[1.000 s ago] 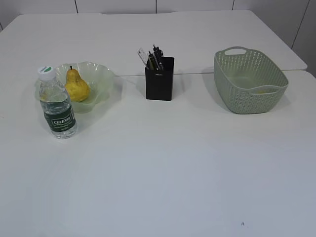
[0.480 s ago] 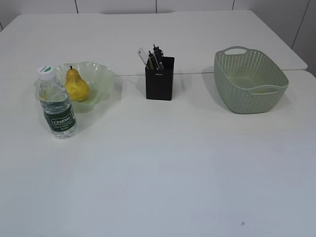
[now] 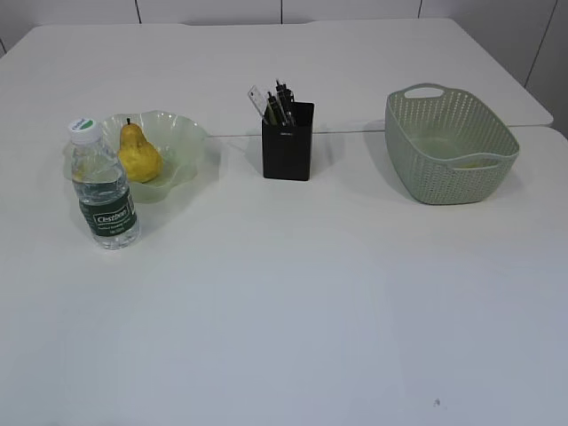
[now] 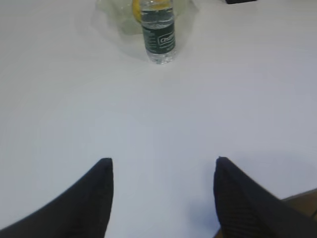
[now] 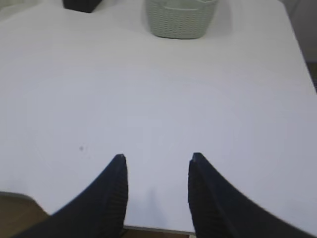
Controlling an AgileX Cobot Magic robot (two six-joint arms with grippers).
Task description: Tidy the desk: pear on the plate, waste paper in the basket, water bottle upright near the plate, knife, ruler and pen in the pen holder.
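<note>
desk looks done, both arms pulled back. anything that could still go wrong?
Few risks, all minor. The water bottle stands upright close beside the plate; any further arm pass there could topple it. The ruler leans out over the pen holder rim and might catch on a sweep. Whether paper lies in the basket is unclear.

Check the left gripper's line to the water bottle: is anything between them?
Nothing visible. In the left wrist view only bare table lies between the open left gripper and the upright water bottle; the plate with the pear sits behind it.
</note>
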